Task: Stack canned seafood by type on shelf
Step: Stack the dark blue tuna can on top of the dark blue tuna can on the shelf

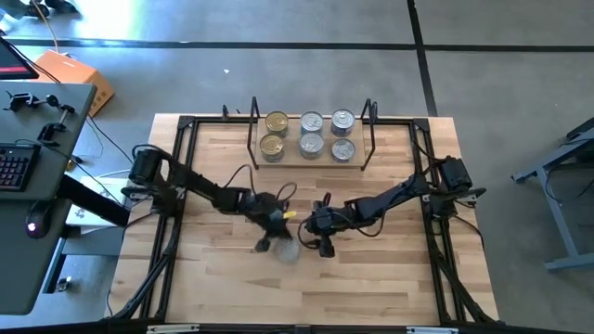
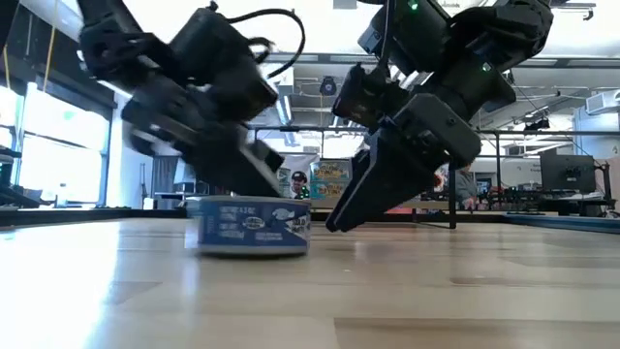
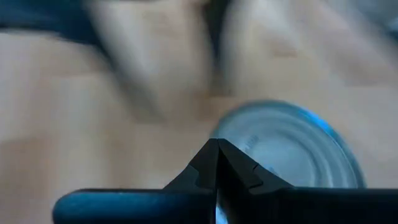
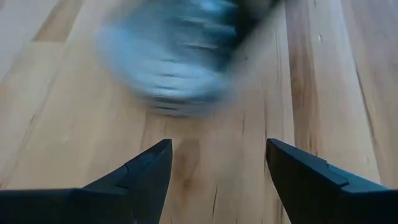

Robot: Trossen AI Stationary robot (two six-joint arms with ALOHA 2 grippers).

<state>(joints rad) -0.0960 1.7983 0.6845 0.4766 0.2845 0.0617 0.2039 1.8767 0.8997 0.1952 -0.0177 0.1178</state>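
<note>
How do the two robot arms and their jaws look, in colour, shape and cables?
Both arms are dark, almost black, built of jointed segments. The left arm carries a looping black cable near its wrist and a small yellow mark by the left gripper. The right gripper has two flat, dark, wedge-shaped jaws with angled tips. A green light glows on the right arm.

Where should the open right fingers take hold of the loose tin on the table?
Across its low side wall. The tin sits flat, lid up, apart from the shelf. The right gripper is open, facing it. Come in level from that side; the shut left gripper crowds the other.
</note>
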